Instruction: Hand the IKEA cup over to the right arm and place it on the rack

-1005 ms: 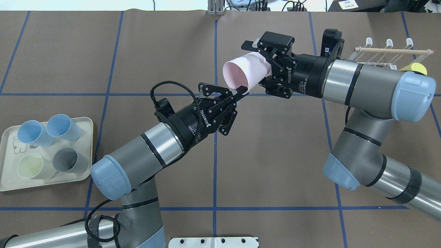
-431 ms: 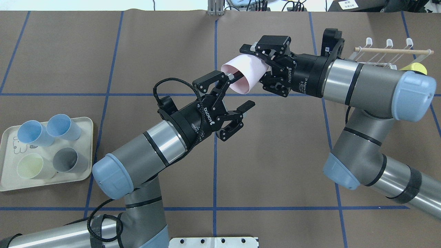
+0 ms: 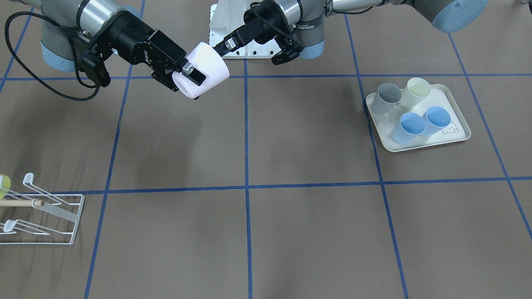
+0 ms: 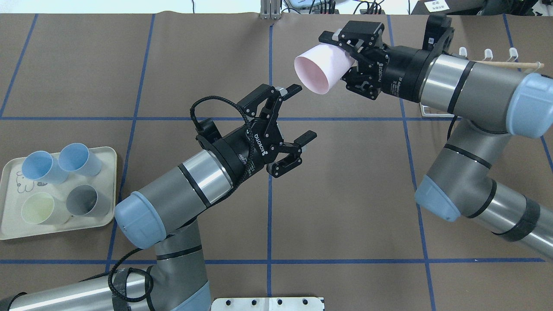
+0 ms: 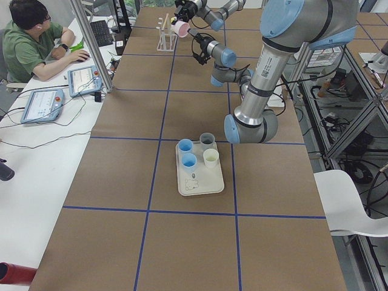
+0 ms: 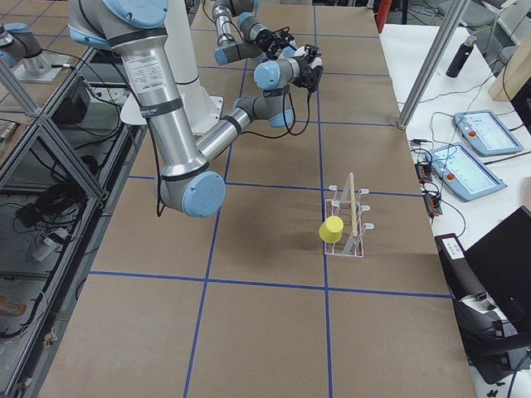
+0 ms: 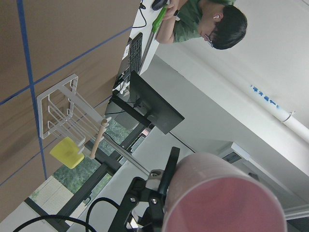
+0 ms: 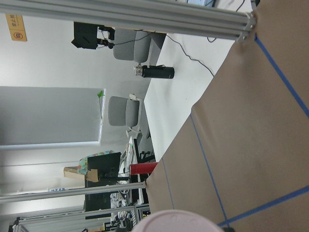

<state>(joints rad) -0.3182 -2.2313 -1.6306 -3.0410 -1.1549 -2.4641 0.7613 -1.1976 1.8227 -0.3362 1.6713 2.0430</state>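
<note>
1. The pink cup [image 4: 322, 69], a smooth, matte, tapered tumbler, is held in the air above the surface [image 4: 345, 194]. It lies on its side, with the open mouth turned toward the left arm.
2. The right pincer [image 4: 345, 58] is pressed onto the cup's narrow base end, one black finger lying along the outer wall.
3. The left pincer [image 4: 303, 113] is spread wide and holds nothing; its upper fingertip lies just beside the cup's rim.
4. The rack [image 3: 62, 209], of thin white wire with slanted, flat-tabbed prongs, stands at the far right end of the surface, well apart from the cup. A pale wooden dowel [image 3: 20, 203] crosses it, and a yellow cup [image 6: 333, 228] hangs on one prong.
5. The cream tray [image 4: 8, 224], with rounded corners, carries two blue cups [image 4: 39, 166], a pale green cup [image 4: 39, 207] and a grey cup [image 4: 86, 201].
6. The surface is covered in brown paper, which is divided into squares by blue tape.
</note>
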